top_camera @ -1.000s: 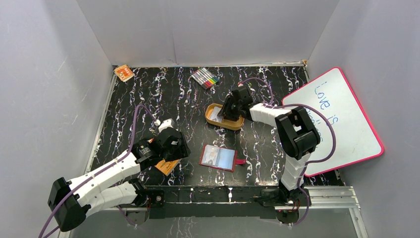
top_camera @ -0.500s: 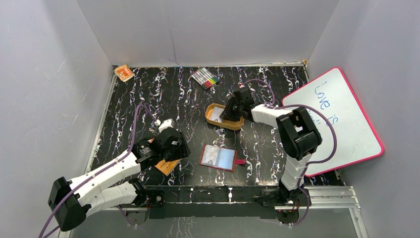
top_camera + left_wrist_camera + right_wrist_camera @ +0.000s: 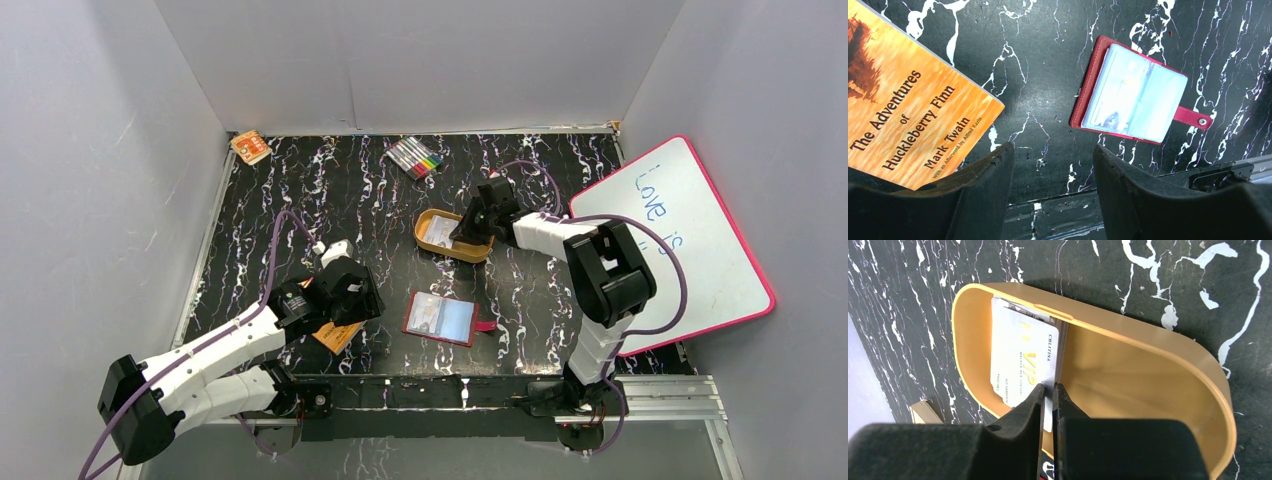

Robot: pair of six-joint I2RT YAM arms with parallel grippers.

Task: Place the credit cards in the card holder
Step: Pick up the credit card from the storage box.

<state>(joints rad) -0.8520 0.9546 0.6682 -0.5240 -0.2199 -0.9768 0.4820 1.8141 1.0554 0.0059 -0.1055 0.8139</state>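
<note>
Black white-veined surface (image 3: 300, 200), grey walls around.

- Orange-tan oval tin (image 3: 1148, 340) near surface centre.
- Pale credit card (image 3: 1018, 360), "VIP" print, inside tin at one end; further card edges show beneath it.
- Right gripper (image 3: 1048, 390) reaches into tin, fingers pinched onto that card's edge.
- Card holder (image 3: 1135, 95) lies unfolded on surface, clear pockets up, snap tab out; well apart from tin.
- Left gripper (image 3: 1053, 165) part open, holding nothing, above bare surface between orange booklet (image 3: 908, 110) and card holder.
</note>
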